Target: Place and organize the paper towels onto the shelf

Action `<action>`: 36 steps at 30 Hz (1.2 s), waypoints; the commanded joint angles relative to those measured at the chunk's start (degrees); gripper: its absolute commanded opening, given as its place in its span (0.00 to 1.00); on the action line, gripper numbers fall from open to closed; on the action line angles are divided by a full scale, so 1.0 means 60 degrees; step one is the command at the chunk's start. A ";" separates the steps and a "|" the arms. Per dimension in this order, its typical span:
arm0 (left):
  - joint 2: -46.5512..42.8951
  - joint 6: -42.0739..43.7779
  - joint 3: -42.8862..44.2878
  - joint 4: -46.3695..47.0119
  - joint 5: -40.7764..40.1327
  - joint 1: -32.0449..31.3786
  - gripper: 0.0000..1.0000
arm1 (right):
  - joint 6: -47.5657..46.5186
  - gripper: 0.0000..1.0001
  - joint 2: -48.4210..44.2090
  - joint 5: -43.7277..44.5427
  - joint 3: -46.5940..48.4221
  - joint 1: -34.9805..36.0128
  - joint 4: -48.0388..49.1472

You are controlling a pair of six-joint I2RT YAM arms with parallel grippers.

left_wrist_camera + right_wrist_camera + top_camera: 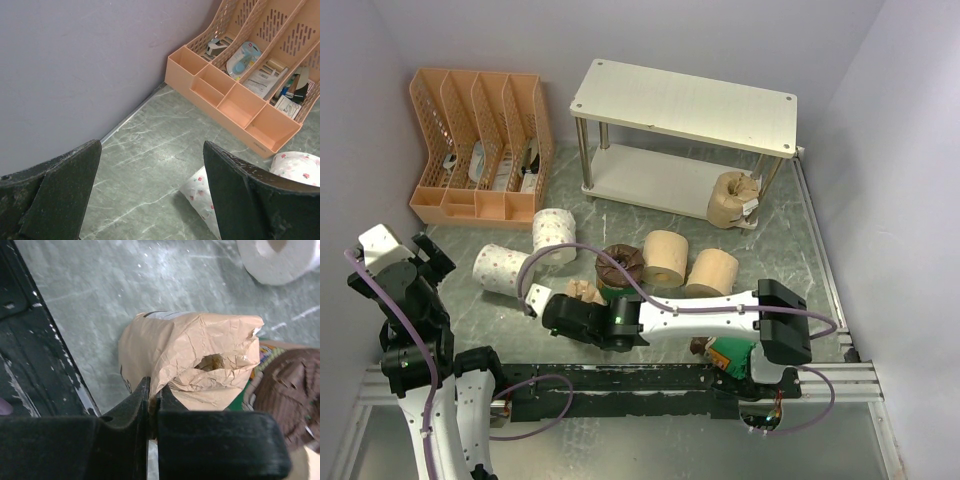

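Two fingers of the right gripper (152,395) are pressed together, pinching the crumpled wrapper of a tan roll (195,360) that lies on the table (790,250) near the arm bases, well apart from the shelf (685,100). The left gripper (150,165) hangs spread and empty. We judge this the pick step; next comes a lift and carry to the shelf's lower tier beside the shelved roll (732,198), and we can read no writing.

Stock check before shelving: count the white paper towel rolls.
2. The first roll lies by the orange organizer's right front corner; the second roll lies beside it, nearer the left arm. The right arm may hide others.
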 commanded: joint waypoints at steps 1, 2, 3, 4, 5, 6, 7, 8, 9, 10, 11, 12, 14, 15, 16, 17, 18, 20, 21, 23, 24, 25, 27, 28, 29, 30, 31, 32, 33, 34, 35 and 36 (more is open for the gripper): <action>-0.0113 -0.0056 -0.0090 0.0338 -0.0020 0.0095 0.94 | 0.0179 0.00 -0.0927 0.1738 0.0771 0.0325 -0.1090; -0.0110 -0.0063 -0.0091 0.0339 -0.0014 0.0086 0.94 | 0.0179 0.00 -0.1138 0.2057 0.0995 0.0400 -0.1238; -0.0108 -0.0060 -0.0092 0.0352 0.0001 0.0095 0.95 | 0.0186 0.00 -0.1288 0.2429 0.1317 0.0468 -0.1482; -0.0104 -0.0060 -0.0092 0.0354 0.0009 0.0086 0.94 | 0.0244 0.00 -0.1354 0.2862 0.1729 0.0556 -0.1800; -0.0108 -0.0060 -0.0093 0.0353 0.0022 0.0090 0.94 | 0.0271 0.00 -0.1364 0.3324 0.2175 0.0675 -0.2173; -0.0115 -0.0067 -0.0092 0.0337 0.0024 0.0085 0.94 | 0.0268 0.00 -0.1308 0.4014 0.2620 0.0752 -0.2489; -0.0124 -0.0073 -0.0090 0.0339 0.0012 0.0086 0.94 | 0.0274 0.00 -0.1243 0.4494 0.2998 0.0787 -0.2836; -0.0121 -0.0074 -0.0086 0.0339 0.0010 0.0094 0.94 | 0.0273 0.00 -0.1147 0.4918 0.3360 0.0795 -0.3139; -0.0121 -0.0074 -0.0089 0.0339 0.0008 0.0094 0.95 | 0.0224 0.00 -0.1063 0.5344 0.3594 0.0787 -0.3331; -0.0126 -0.0074 -0.0091 0.0350 0.0010 0.0085 0.95 | 0.0155 0.00 -0.1022 0.5705 0.3722 0.0744 -0.3472; -0.0121 -0.0074 -0.0092 0.0354 0.0015 0.0084 0.95 | 0.0112 0.00 -0.0965 0.5910 0.3814 0.0634 -0.3602; -0.0122 -0.0061 -0.0095 0.0354 0.0036 0.0089 0.94 | 0.0158 0.00 -0.0918 0.6025 0.3909 0.0432 -0.3817; -0.0118 -0.0074 -0.0113 0.0354 0.0001 0.0071 0.94 | 0.0275 0.00 -0.0877 0.6203 0.3951 -0.0045 -0.4060; -0.0126 -0.0076 -0.0120 0.0365 -0.0030 0.0059 0.95 | 0.0194 0.00 -0.0944 0.6424 0.3778 -0.0345 -0.4006; -0.0125 -0.0078 -0.0119 0.0368 -0.0050 0.0059 0.95 | 0.0117 0.00 -0.1025 0.6452 0.3639 -0.0705 -0.3833; -0.0132 -0.0089 -0.0110 0.0369 -0.0053 0.0044 0.95 | -0.0135 0.00 -0.1138 0.6364 0.3328 -0.1160 -0.3411; -0.0133 -0.0089 -0.0120 0.0369 -0.0049 0.0043 0.95 | -0.0376 0.00 -0.1278 0.6300 0.3036 -0.1604 -0.2973; -0.0159 -0.0116 -0.0107 0.0376 -0.0073 0.0051 0.94 | -0.0819 0.00 -0.1503 0.6282 0.2478 -0.2497 -0.2147; -0.0202 -0.0125 -0.0127 0.0390 -0.0129 0.0042 0.94 | -0.1013 0.00 -0.1582 0.6282 0.2210 -0.2853 -0.1729; -0.0309 -0.0147 -0.0148 0.0423 -0.0263 0.0042 0.94 | -0.1572 0.00 -0.1740 0.5962 0.1702 -0.3560 -0.0717; -0.0399 -0.0158 -0.0155 0.0441 -0.0312 0.0048 0.94 | -0.1841 0.00 -0.1800 0.5815 0.1444 -0.3828 -0.0179; -0.0421 -0.0162 -0.0155 0.0429 -0.0327 0.0048 0.94 | -0.2077 0.00 -0.1854 0.5627 0.1273 -0.4112 0.0293; -0.0499 -0.0169 -0.0148 0.0410 -0.0255 0.0041 0.94 | -0.2359 0.00 -0.1787 0.5193 0.1062 -0.4686 0.0874; -0.0523 -0.0163 -0.0159 0.0425 -0.0210 0.0044 0.94 | -0.2475 0.00 -0.1711 0.5057 0.0978 -0.4958 0.1098; -0.0566 -0.0169 -0.0163 0.0420 -0.0195 0.0041 0.95 | -0.2553 0.00 -0.1672 0.4866 0.0885 -0.5209 0.1293; -0.0614 -0.0163 -0.0152 0.0406 -0.0170 0.0055 0.94 | -0.2636 0.00 -0.1612 0.4695 0.0780 -0.5501 0.1561; -0.0658 -0.0162 -0.0150 0.0399 -0.0188 0.0055 0.94 | -0.2683 0.00 -0.1565 0.4436 0.0683 -0.5790 0.1757; -0.0700 -0.0162 -0.0148 0.0398 -0.0218 0.0060 0.95 | -0.2691 0.00 -0.1507 0.4173 0.0623 -0.6013 0.1926; -0.0724 -0.0162 -0.0150 0.0398 -0.0237 0.0056 0.94 | -0.2699 0.00 -0.1453 0.3946 0.0571 -0.6224 0.2116; -0.0733 -0.0162 -0.0150 0.0398 -0.0228 0.0057 0.94 | -0.2737 0.00 -0.1378 0.3701 0.0506 -0.6406 0.2306; -0.0741 -0.0162 -0.0154 0.0411 -0.0218 0.0062 0.94 | -0.2767 0.00 -0.1275 0.3574 0.0447 -0.6573 0.2502; -0.0744 -0.0160 -0.0162 0.0412 -0.0211 0.0056 0.94 | -0.2830 0.00 -0.1164 0.3468 0.0372 -0.6752 0.2723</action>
